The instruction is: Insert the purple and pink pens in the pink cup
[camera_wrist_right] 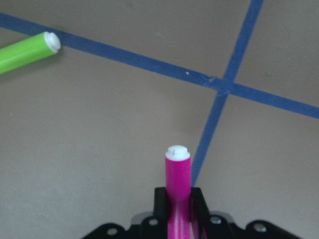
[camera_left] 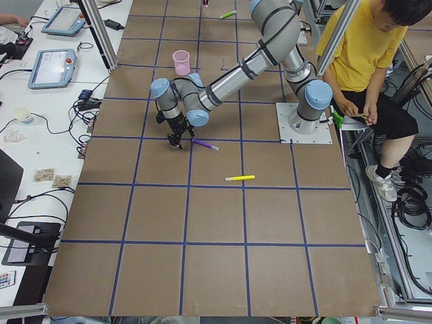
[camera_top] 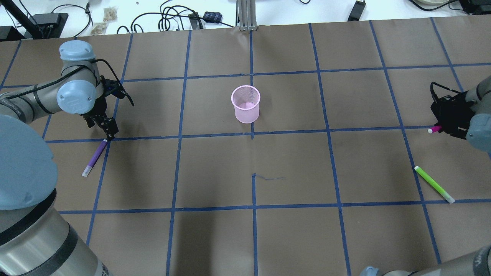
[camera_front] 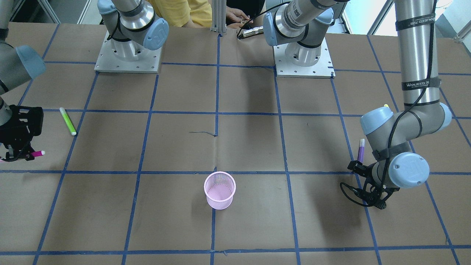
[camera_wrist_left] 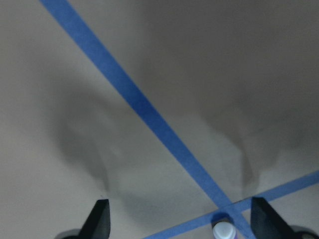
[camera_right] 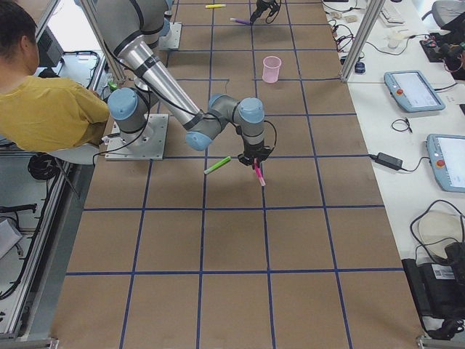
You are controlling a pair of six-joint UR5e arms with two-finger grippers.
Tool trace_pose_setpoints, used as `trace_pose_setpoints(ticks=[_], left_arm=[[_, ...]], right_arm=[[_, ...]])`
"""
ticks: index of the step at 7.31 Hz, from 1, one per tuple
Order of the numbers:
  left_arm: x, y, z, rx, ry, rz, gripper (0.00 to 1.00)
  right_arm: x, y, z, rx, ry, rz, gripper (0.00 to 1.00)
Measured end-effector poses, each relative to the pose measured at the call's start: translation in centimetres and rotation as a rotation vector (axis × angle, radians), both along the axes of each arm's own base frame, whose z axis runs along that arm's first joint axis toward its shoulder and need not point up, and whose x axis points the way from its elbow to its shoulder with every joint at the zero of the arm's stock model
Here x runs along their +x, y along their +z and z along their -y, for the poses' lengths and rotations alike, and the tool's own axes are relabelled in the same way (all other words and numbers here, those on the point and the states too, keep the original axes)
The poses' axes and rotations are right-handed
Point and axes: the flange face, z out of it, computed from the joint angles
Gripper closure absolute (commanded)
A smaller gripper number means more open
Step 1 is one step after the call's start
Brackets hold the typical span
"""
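Observation:
The pink mesh cup [camera_top: 246, 103] stands upright mid-table, also in the front view [camera_front: 219, 190]. The purple pen [camera_top: 94, 158] lies flat on the table. My left gripper [camera_top: 110, 134] is open just above its far end; the wrist view shows both fingers [camera_wrist_left: 102, 219] spread and the pen's tip [camera_wrist_left: 223, 231] at the bottom edge between them. My right gripper [camera_top: 439, 128] is shut on the pink pen [camera_wrist_right: 178, 184], which sticks out past the fingers, held a little above the table far right of the cup.
A green pen [camera_top: 434, 184] lies on the table near my right gripper, also in the right wrist view [camera_wrist_right: 25, 52]. A yellow pen [camera_left: 241, 178] lies near the left arm's base. A person in yellow [camera_left: 368, 61] sits behind the robot.

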Motion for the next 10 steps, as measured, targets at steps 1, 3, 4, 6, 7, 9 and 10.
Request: trace_pose_setpoints(ticks=[1,3,4,6,7,9,10], left_arm=[[0.0,0.1,-0.7,0.024,0.019,-0.006,0.00],[-0.1,0.3,-1.7,0.054,0.070,-0.005,0.17],[-0.2,0.1,-1.9,0.062,0.080,-0.005,0.32],[-0.5,-0.4,-2.4,0.067,0.090,-0.020,0.65],[-0.5,-0.5,-2.5,0.065,0.095,-0.024,0.85],[-0.7,-0.5,-2.5,0.059,0.110,-0.029,1.00],[-0.7,-0.4,-2.5,0.056,0.113,-0.030,1.00]], right_arm=[[0.0,2.8,1.1,-0.010,0.007,0.011,1.00],[2.2,8.2,4.2,0.080,-0.044,0.133,1.00],[5.3,10.5,5.5,0.120,-0.068,0.187,1.00],[13.9,12.1,7.0,0.147,-0.046,0.340,1.00],[17.8,12.3,7.4,0.141,-0.059,0.467,1.00],[25.3,12.2,8.5,0.139,-0.080,0.732,1.00],[29.1,11.8,9.0,0.151,-0.063,0.848,1.00]])
